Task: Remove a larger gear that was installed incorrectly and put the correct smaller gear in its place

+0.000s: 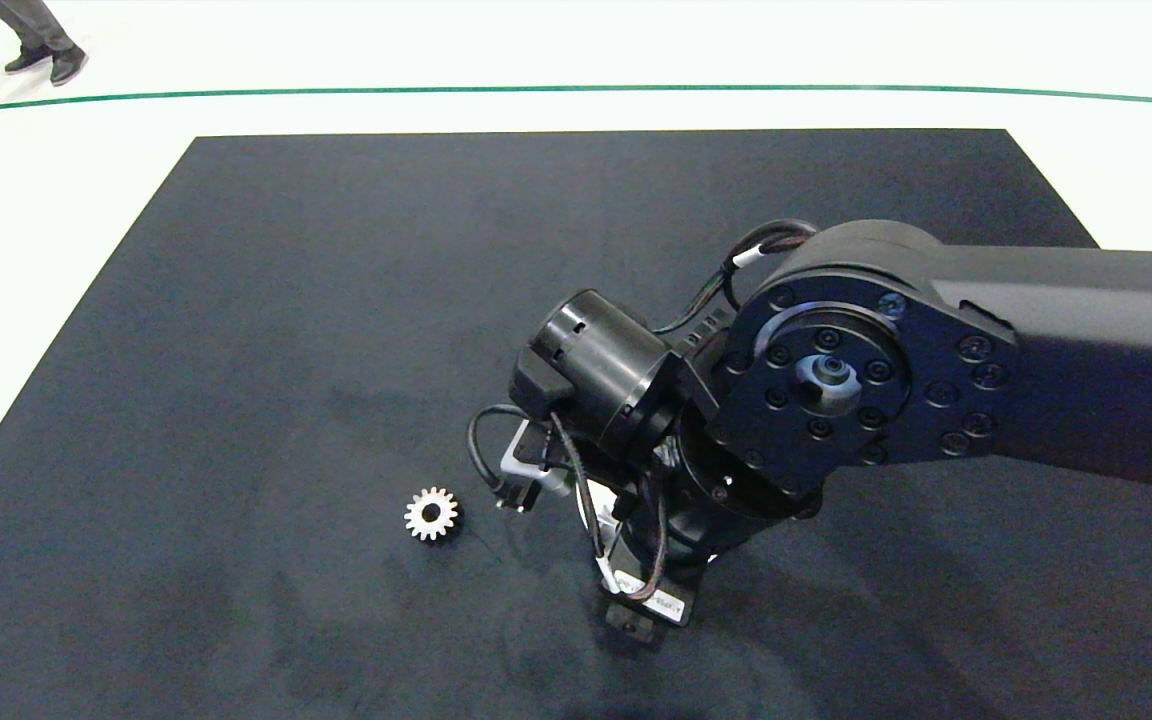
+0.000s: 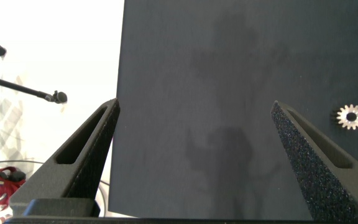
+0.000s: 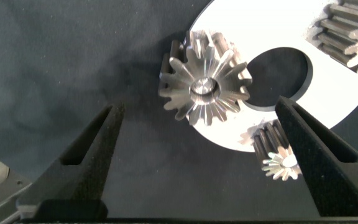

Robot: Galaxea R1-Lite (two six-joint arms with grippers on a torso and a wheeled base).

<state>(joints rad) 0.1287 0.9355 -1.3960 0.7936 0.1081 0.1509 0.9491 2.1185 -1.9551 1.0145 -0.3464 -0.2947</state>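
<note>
Right end effector (image 3: 201, 162) hung fingers spread over larger gear (image 3: 205, 86), upright on its axle at rim of white ring plate (image 3: 347, 93), toothed face up, teeth fanning outward. Smaller gear (image 1: 432, 514) lay flat on black mat (image 1: 336, 300) toward worktop's near edge, hole upward. Left end effector (image 2: 194, 155) spread over bare mat

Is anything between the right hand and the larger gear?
Nothing visible. In the right wrist view the open right hand hovers over the larger gear, which sits on the white plate with bare mat between fingers and gear.
</note>
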